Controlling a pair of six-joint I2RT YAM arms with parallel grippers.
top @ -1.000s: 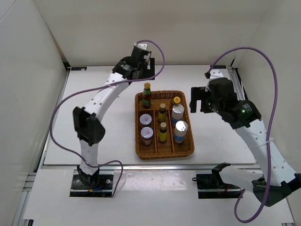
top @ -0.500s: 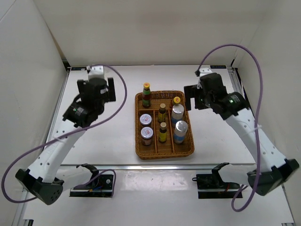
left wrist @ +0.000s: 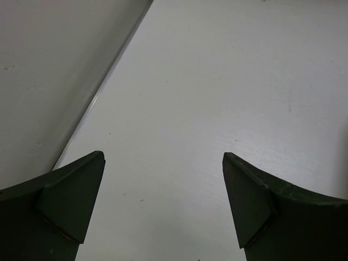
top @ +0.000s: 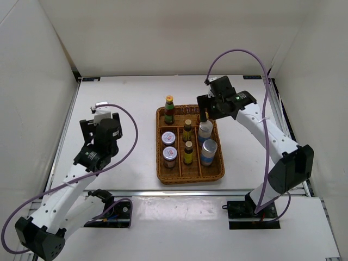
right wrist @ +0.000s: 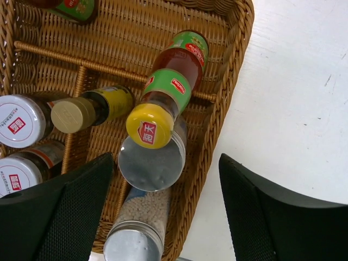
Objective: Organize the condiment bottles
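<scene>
wicker tray (right wrist: 242,32): woven, divided, raised rim | right gripper (right wrist: 166,160): jaws apart – above round yellow-capped bottle (right wrist: 163,92), no contact | left gripper (left wrist: 163,157): released over smooth white table (left wrist: 217,81)

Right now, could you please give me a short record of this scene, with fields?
tray: wicker tray, all eight containers inside
left column: tall bottle, two jars
middle column: two brown bottles
right column: yellow-capped bottle, two silver-topped cylinders
left hand: open, over bare table
right hand: open, over yellow-capped bottle, no contact seen
</scene>
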